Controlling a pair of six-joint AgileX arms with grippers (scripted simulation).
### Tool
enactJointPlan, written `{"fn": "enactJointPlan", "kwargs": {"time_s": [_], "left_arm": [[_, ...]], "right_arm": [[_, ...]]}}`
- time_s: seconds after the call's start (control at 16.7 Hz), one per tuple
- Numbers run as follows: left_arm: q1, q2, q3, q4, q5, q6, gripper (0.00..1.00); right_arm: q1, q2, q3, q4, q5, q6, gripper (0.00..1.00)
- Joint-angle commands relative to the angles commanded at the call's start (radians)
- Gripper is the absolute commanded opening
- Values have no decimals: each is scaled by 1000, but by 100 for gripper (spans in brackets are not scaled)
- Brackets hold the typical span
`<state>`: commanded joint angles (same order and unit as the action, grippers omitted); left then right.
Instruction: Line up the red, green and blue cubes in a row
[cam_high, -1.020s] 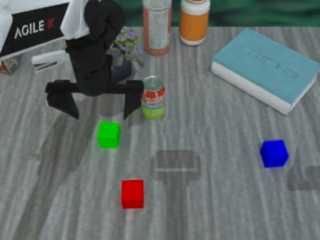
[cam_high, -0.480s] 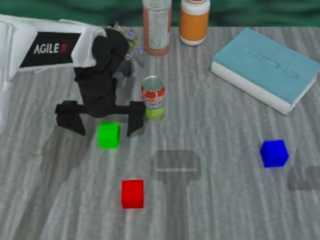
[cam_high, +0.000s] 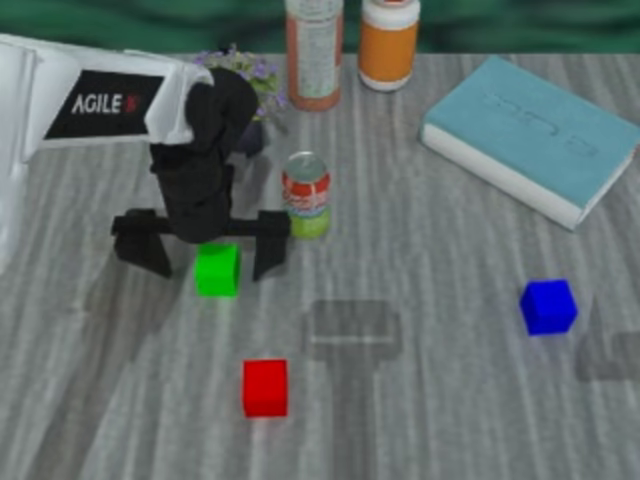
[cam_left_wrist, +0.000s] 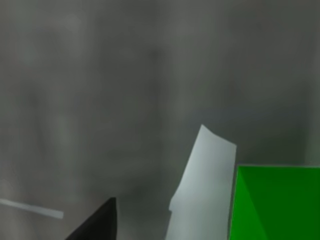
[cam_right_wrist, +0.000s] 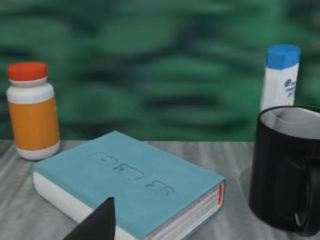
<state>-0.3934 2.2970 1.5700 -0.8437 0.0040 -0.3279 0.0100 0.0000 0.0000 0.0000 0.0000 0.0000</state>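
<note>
The green cube (cam_high: 217, 270) sits left of the table's middle, with the red cube (cam_high: 265, 387) nearer the front edge and the blue cube (cam_high: 548, 306) far off to the right. My left gripper (cam_high: 207, 248) is open just above the green cube, one black finger (cam_high: 143, 243) on each side of it and neither touching. The left wrist view shows the green cube (cam_left_wrist: 277, 205) close up beside one fingertip (cam_left_wrist: 102, 222). My right gripper (cam_right_wrist: 142, 235) is outside the top view. It is open and holds nothing, and one fingertip (cam_right_wrist: 100, 222) shows before the book.
A red-and-green soda can (cam_high: 306, 195) stands just right of the left gripper. A small flower pot (cam_high: 252, 90), a tall bottle (cam_high: 314, 50) and an orange jar (cam_high: 388, 40) line the back. A teal book (cam_high: 530, 135) lies at back right, near a black mug (cam_right_wrist: 287, 167).
My left gripper has moved toward the table's front and come down. Its open fingers now flank the green cube instead of hanging behind it. The cubes have not moved.
</note>
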Motion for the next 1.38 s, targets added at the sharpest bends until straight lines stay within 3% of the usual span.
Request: {"fn": "enactJointPlan", "kwargs": {"time_s": [0.66,1.38], "left_arm": [[0,0,0,0,0,0,2],[4,-29,29,-47,-4,3,0]], "right_arm": [[0,0,0,0,0,0,100],[0,0,0,0,0,0,100]]}}
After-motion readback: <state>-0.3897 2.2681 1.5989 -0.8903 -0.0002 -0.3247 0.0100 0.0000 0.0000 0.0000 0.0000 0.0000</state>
